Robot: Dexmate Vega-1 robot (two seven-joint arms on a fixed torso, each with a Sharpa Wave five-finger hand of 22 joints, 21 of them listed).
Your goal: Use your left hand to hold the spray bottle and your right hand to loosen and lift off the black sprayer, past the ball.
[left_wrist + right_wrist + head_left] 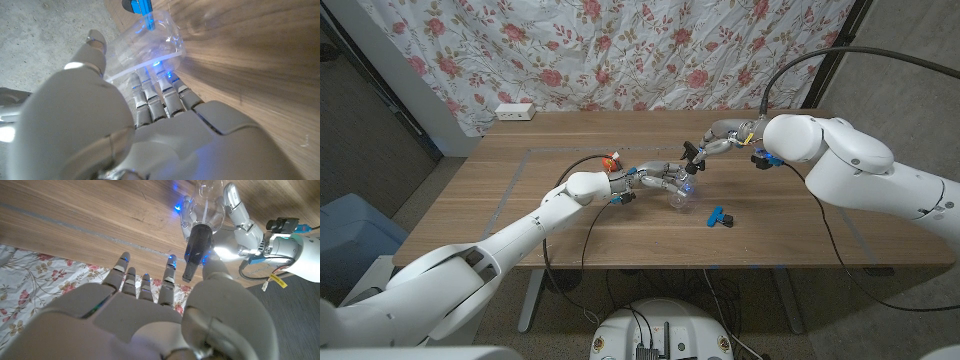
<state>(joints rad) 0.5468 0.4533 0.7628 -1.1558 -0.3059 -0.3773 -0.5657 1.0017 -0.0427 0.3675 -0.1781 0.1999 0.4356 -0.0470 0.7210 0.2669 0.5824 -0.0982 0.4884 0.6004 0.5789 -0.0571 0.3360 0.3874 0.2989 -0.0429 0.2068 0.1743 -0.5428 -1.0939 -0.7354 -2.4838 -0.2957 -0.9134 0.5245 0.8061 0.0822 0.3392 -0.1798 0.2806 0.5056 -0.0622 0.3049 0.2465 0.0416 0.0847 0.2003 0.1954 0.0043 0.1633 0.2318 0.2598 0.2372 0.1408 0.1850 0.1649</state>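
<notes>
A floral curtain is hanging across the top of the head view, behind a wooden table that is filling the middle of the frame. A white power strip is lying at the table's upper left, and a blue clip is lying right of centre.

The clear spray bottle is standing at the centre of the frame. The left hand is wrapping its fingers around the bottle's body and gripping it; in the left wrist view the transparent wall is sitting directly against the fingers. Whether the bottle is holding liquid cannot be told.

The black sprayer is still sitting on the bottle neck, its long axis running from the bottle toward the right hand. The right hand is reaching in from the upper right. In the right wrist view its fingers are spreading apart and are holding nothing, while its thumb is lying just beside the sprayer. The right hand is the nearer one to the sprayer, so it will likely need to close around it next.
</notes>
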